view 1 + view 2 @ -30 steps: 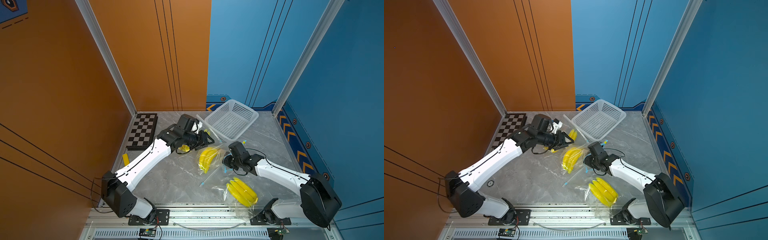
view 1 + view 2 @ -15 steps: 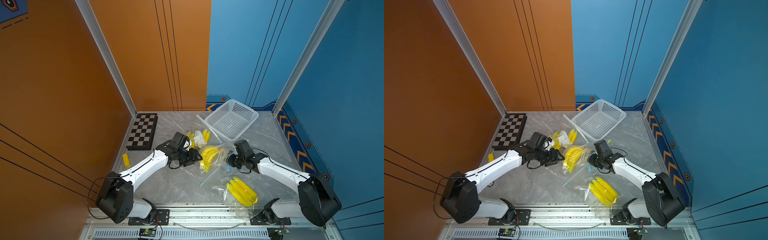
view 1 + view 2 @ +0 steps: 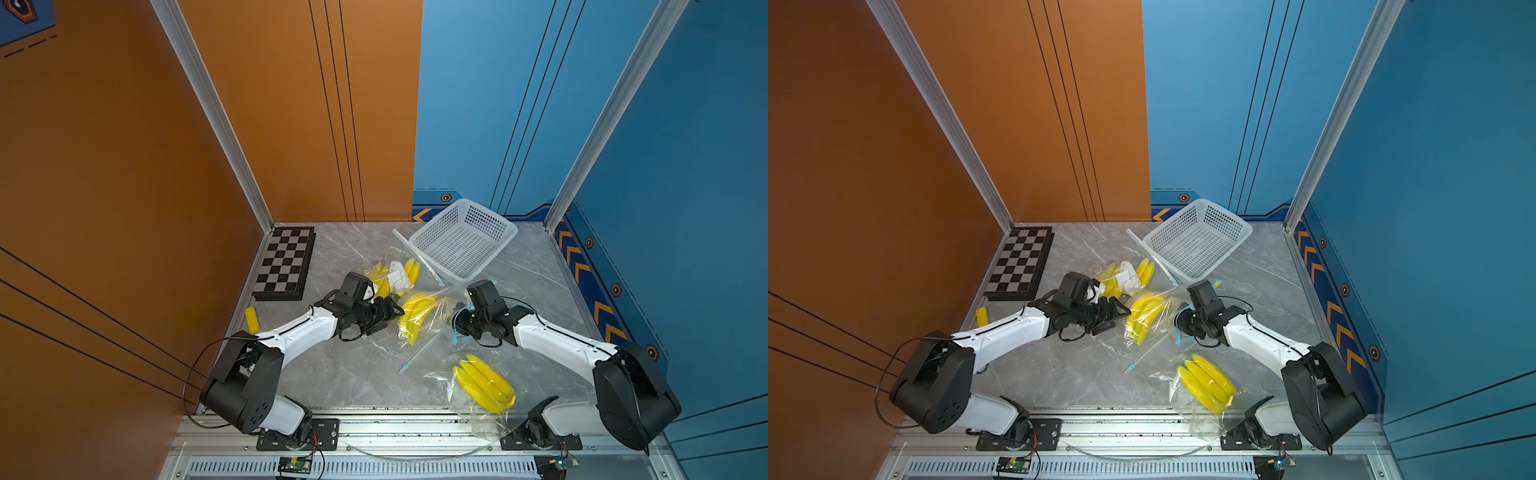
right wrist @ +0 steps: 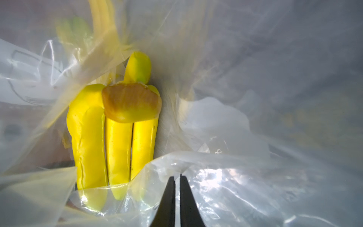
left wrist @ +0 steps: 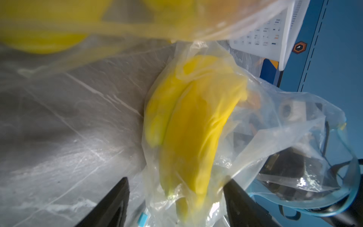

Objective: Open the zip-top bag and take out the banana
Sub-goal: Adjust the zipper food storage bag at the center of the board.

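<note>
At mid-table, the yellow banana bunch [image 3: 417, 312] lies inside the clear zip-top bag [image 3: 441, 323]. The right gripper [image 4: 177, 188] is pinched tight on the bag's film; the left gripper [image 5: 176, 206] gapes wide, empty, straddling the bunch's end — hold the mouth taut, close gently, centred on fruit.

A robot lab cell: 2 arms [image 3: 299, 332] on an aluminium rail [image 3: 395, 424], orange wall [image 3: 124, 166], blue wall [image 3: 685, 208].

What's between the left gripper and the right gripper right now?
The banana bunch inside its clear zip-top bag lies between left gripper and right gripper, shown in both top views.
</note>
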`<act>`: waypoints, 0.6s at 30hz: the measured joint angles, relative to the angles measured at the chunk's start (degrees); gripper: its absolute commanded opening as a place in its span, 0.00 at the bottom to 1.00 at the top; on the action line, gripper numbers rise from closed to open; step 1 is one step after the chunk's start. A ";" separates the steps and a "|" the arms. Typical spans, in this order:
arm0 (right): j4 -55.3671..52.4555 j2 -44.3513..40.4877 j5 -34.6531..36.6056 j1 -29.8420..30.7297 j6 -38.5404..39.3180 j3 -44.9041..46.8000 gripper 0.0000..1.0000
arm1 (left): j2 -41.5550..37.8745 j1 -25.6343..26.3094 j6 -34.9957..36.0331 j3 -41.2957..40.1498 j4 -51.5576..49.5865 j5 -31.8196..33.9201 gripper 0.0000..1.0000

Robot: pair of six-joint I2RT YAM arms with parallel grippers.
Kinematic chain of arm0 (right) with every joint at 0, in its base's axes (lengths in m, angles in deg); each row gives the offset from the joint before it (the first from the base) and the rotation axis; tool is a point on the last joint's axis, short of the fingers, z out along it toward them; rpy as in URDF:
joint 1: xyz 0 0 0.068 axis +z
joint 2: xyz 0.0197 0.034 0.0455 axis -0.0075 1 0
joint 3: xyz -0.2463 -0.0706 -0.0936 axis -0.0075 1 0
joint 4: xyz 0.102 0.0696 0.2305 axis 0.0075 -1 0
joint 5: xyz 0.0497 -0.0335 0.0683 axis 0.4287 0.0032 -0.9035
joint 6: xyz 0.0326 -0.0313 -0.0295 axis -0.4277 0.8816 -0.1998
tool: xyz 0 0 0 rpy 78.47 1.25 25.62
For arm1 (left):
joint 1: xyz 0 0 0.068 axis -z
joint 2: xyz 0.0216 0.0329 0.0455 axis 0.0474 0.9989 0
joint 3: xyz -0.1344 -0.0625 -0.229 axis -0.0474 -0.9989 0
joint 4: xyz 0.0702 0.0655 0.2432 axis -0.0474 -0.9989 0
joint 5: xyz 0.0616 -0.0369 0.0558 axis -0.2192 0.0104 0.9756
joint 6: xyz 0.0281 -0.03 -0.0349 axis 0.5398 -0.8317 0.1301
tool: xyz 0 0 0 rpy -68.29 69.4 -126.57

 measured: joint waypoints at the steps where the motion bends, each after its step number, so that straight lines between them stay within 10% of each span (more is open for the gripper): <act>1: 0.00 0.00 -0.02 0.02 -0.02 0.00 0.10 | 0.13 -0.66 -0.20 0.00 0.90 -0.11 0.76; 10: 0.00 0.98 -0.24 0.02 -0.02 -0.28 0.10 | 5.60 -1.57 -0.20 1.53 5.90 -2.29 0.64; 18: 0.02 2.75 -0.22 0.70 -0.02 -1.14 0.10 | 7.28 -1.01 -1.07 2.10 8.31 -4.00 0.18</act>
